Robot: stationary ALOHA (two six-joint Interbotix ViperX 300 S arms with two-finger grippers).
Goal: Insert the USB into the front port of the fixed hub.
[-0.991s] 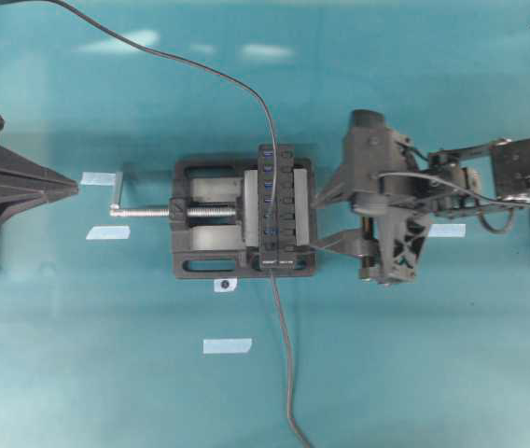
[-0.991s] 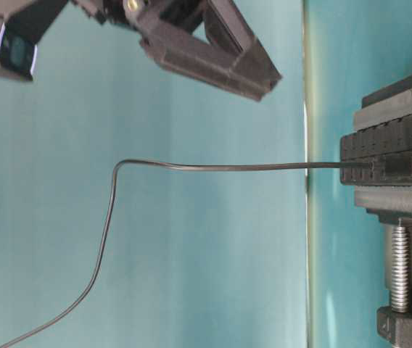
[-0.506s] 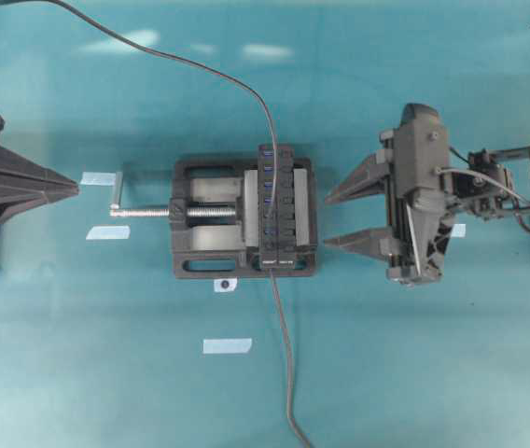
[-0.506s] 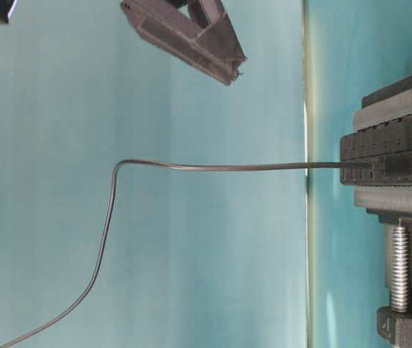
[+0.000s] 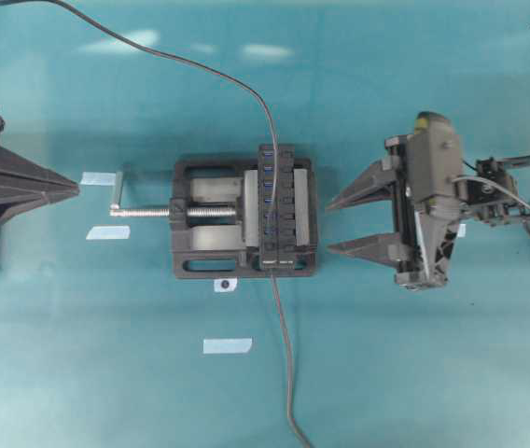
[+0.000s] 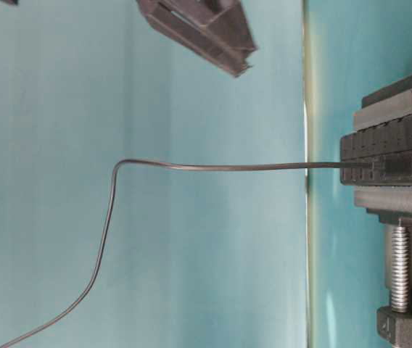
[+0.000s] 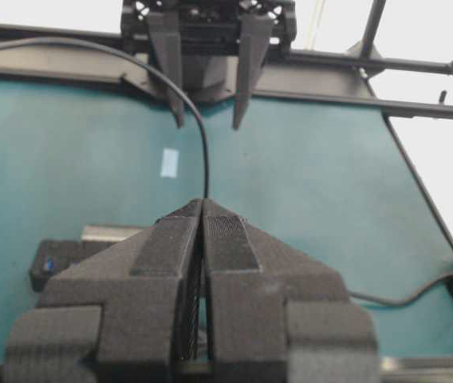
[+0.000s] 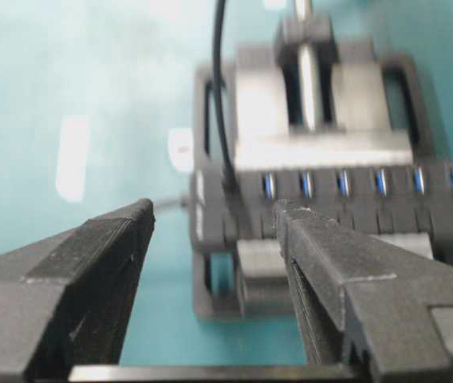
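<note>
While one vise (image 5: 211, 235) clamped the fixed hub (image 5: 278, 207), the right gripper (image 5: 328, 226) hung beside it, jaws wide and empty; the left gripper (image 7: 202, 209) sat well apart, pads pressed together on nothing. One USB (image 8: 228, 180) sat plugged into the hub's front port; six blue ports showed, four tape bits on table
</note>
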